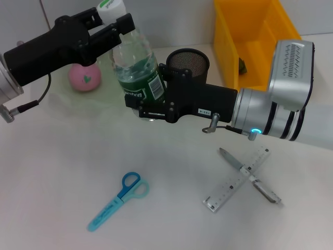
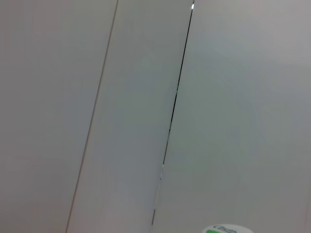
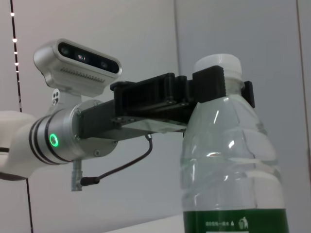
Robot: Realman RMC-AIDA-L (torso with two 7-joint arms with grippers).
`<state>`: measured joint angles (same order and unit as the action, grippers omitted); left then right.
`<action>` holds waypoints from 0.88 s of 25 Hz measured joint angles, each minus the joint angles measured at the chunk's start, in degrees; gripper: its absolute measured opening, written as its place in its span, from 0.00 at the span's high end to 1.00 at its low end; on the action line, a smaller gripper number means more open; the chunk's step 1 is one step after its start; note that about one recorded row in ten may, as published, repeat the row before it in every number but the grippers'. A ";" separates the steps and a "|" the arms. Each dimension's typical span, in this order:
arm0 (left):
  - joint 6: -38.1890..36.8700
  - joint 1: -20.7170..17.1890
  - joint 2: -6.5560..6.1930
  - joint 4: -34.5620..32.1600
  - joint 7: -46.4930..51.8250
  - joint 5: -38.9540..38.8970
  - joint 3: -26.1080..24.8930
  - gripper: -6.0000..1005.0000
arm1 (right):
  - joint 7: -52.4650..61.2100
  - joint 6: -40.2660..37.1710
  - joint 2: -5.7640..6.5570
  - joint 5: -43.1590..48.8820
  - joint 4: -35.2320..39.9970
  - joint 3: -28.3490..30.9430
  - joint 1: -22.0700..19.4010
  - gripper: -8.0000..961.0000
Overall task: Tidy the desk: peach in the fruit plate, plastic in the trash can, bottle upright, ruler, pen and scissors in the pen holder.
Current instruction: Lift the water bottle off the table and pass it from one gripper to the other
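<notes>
The water bottle (image 1: 136,67) is shown held by the left arm above the white counter (image 1: 62,172), standing close to upright with its base well above the surface. The left claw (image 1: 110,21) is clamped on the neck just under the white cap (image 1: 111,7), a grip confirmed in the right wrist view, where its black fingers (image 3: 209,85) are seen pressed to either side of the neck. The right claw (image 1: 151,107) is set against the lower body at the green label (image 1: 139,86); whether its fingers are closed on the bottle cannot be told.

Behind the bottle, the black mesh pen holder (image 1: 188,61) stands beside the yellow trash can (image 1: 250,41), in which a small dark wad (image 1: 242,64), probably the plastic, is visible. The peach (image 1: 85,77) already lies in the pale green fruit plate (image 1: 62,99). The scissors (image 1: 117,200), the ruler (image 1: 238,179) and the pen (image 1: 248,175), the last laid across the ruler, remain on the counter.

The step in hand is judged to be the handing of the bottle from the right claw to the left. The standing to follow is done well if the bottle is lowered until its base sits flat, the lower claw is withdrawn first, and the neck grip is opened only once no lean is seen. The claws should be withdrawn sideways and clear of the pen holder, so that neither is toppled.
</notes>
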<state>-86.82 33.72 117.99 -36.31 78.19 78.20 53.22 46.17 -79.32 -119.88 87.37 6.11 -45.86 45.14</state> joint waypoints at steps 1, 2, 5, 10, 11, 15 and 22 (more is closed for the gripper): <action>-0.02 -0.02 0.00 0.00 0.04 -0.10 -0.01 0.55 | 0.02 -0.41 0.00 0.00 -0.01 0.02 0.01 0.19; -0.03 -0.04 -0.02 0.00 0.10 -0.16 -0.02 0.55 | 0.04 -0.85 0.00 0.00 0.01 0.02 0.01 0.19; -0.08 -0.09 -0.06 0.00 0.18 -0.17 -0.13 0.55 | 0.18 -1.57 0.00 0.00 0.17 0.01 0.03 0.19; -0.14 -0.15 -0.07 0.02 0.30 -0.03 -0.15 0.55 | 0.20 -1.76 0.00 -0.01 0.40 -0.16 0.14 0.19; -0.14 -0.15 -0.07 0.02 0.30 -0.03 -0.15 0.55 | 0.20 -1.76 0.00 -0.01 0.40 -0.16 0.14 0.19; -0.14 -0.13 -0.06 0.02 0.33 -0.02 -0.15 0.55 | 0.17 -1.61 0.00 -0.01 0.40 -0.26 0.29 0.17; -0.16 -0.16 -0.05 0.02 0.35 -0.01 -0.13 0.55 | 0.19 -1.04 0.00 0.21 0.40 -0.38 0.66 0.17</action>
<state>-86.98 33.56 117.95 -36.29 78.54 78.19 53.09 46.36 -80.37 -119.88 87.57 6.51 -46.24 45.80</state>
